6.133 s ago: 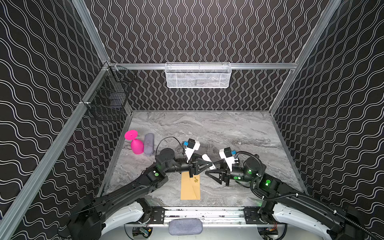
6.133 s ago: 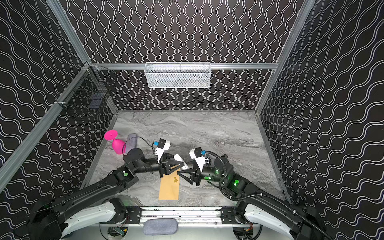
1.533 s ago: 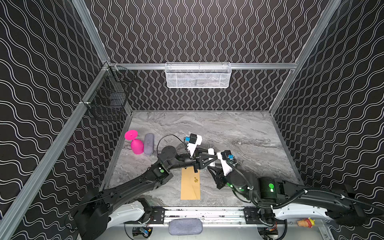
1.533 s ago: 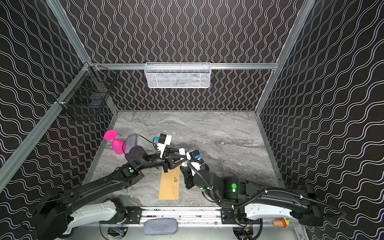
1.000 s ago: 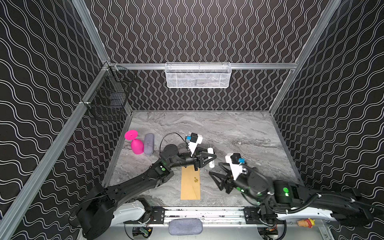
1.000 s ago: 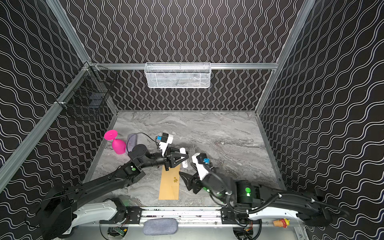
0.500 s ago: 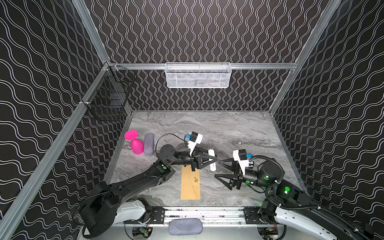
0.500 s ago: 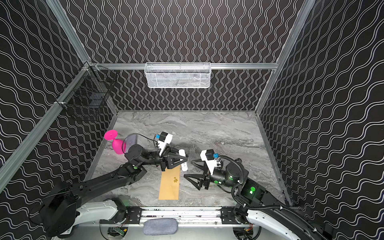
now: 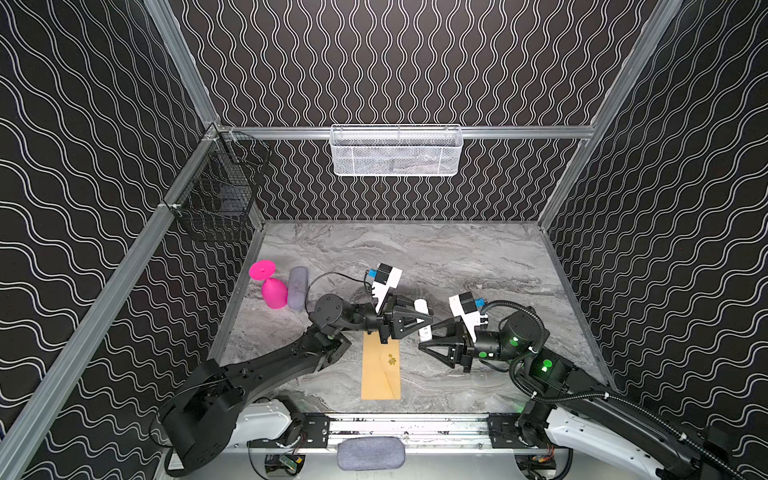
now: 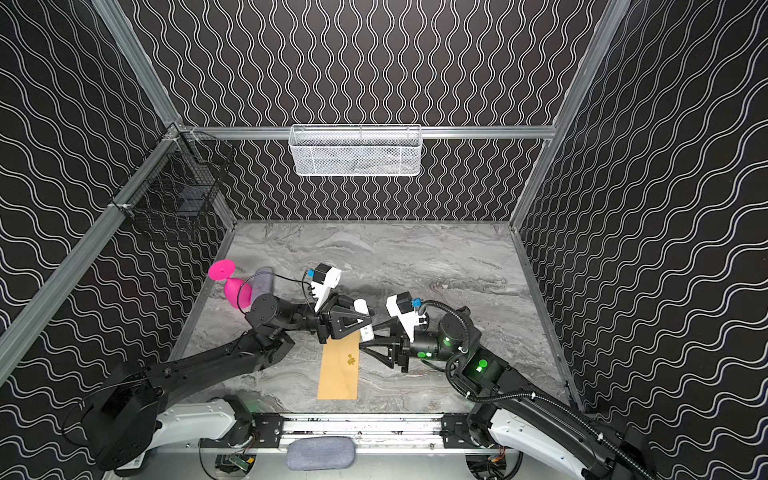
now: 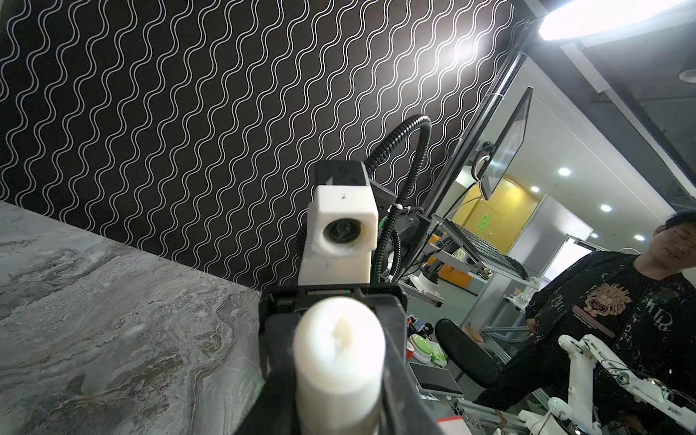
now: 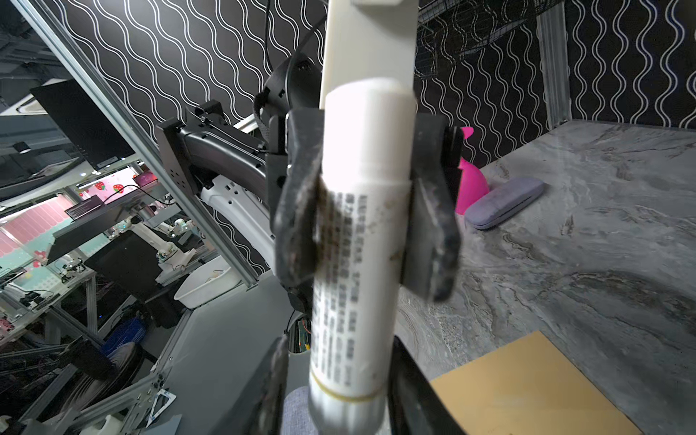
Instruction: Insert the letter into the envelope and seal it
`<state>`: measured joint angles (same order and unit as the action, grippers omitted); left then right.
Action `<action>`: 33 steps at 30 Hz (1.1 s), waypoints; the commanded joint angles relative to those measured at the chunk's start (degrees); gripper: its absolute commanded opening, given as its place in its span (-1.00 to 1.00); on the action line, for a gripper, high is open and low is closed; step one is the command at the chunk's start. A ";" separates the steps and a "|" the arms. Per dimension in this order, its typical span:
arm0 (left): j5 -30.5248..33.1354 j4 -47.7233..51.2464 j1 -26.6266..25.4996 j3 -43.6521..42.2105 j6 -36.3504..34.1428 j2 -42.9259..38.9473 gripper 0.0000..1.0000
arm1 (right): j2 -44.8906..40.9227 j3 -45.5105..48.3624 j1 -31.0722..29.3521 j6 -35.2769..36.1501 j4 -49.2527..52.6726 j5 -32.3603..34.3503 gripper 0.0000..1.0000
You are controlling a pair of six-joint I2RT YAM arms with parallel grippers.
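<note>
Nearest the front edge of the worktop (image 9: 478,266): the envelope (image 9: 380,376) lies flat, long axis running near-to-far, flap down with the gold sticker (image 9: 391,360) on top. Its far end is hidden from above by the left gripper (image 9: 422,322). The letter is not in view anywhere; probably already inside, can't confirm.

High above the envelope's far end, the left gripper pinches a white glue stick (image 12: 361,263) around its middle. The tube sits crosswise to the fingers and roughly upright, with its lower, yellow-banded end toward the envelope.

The right gripper (image 9: 424,338) comes in from the right with its jaws either side of that lower end. The right wrist view shows a gap on one side, so the jaws are spread and not yet clamped.

Key relation: the tube's lower end sits between the right jaws, and the envelope flap lies far below and nearward of both grippers. The right arm is nearer the cap end and looks set to grip it; that is a judgement.

Further back at the left wall lie a pink glass (image 9: 272,289) and a grey case (image 9: 298,286), well apart from the action.
</note>
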<state>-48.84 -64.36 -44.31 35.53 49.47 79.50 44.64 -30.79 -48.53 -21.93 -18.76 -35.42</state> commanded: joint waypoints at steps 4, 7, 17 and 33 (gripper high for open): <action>1.26 2.14 0.00 0.07 -2.74 -1.10 -1.00 | 0.86 -1.57 0.02 -0.47 -2.62 -1.65 -0.47; 3.17 6.86 -0.07 0.40 -5.92 -2.17 -1.00 | 1.23 -3.27 -0.21 -1.20 0.49 1.23 -0.60; 16.59 24.79 -0.12 1.72 -18.26 -5.11 -1.00 | 5.11 -19.53 -22.32 -5.09 32.15 62.83 -1.00; 4.73 9.88 2.87 0.57 -8.60 -2.97 -1.00 | -6.53 -11.76 -30.40 7.57 25.42 50.10 0.09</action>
<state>-39.24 -46.87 -42.30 36.21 36.38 75.77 40.05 -44.01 -80.27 -18.74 12.32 21.69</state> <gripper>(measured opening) 0.264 0.525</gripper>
